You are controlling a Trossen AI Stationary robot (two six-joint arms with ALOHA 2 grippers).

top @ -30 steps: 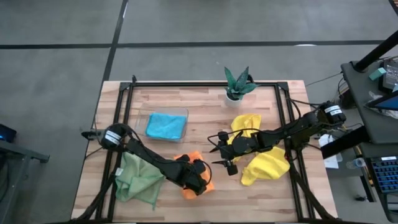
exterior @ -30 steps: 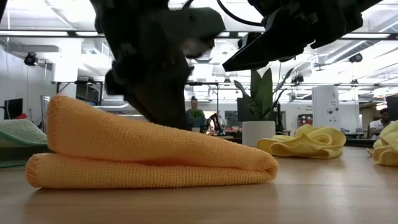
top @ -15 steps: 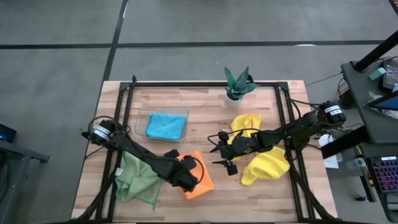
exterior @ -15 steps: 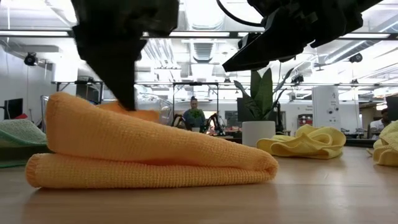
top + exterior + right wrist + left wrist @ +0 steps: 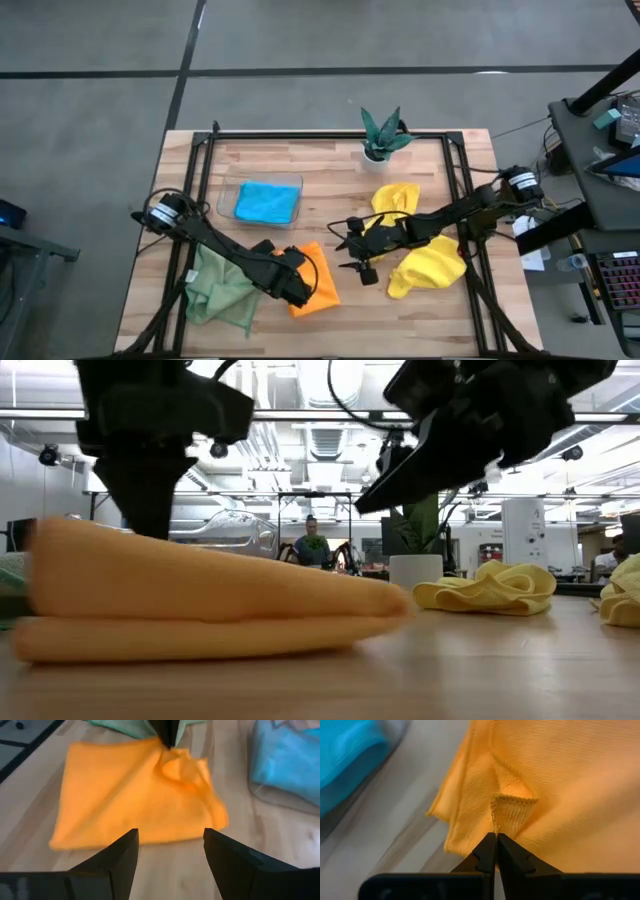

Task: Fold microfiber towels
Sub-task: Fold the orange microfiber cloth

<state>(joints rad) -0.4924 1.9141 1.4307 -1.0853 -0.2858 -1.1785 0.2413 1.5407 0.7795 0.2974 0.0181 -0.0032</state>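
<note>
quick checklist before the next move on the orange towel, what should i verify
1. Left pincer shut on a corner of the orange towel: ok.
2. Right pincer open, hovering clear of the towel: ok.
3. Orange towel folded flat: not ok, one corner is bunched up.
4. Tray holds the blue towel, out of the way: ok.
5. Green towel and both yellow towels folded: not ok, all crumpled.
6. Edges of the orange fold aligned: cannot tell.
</note>
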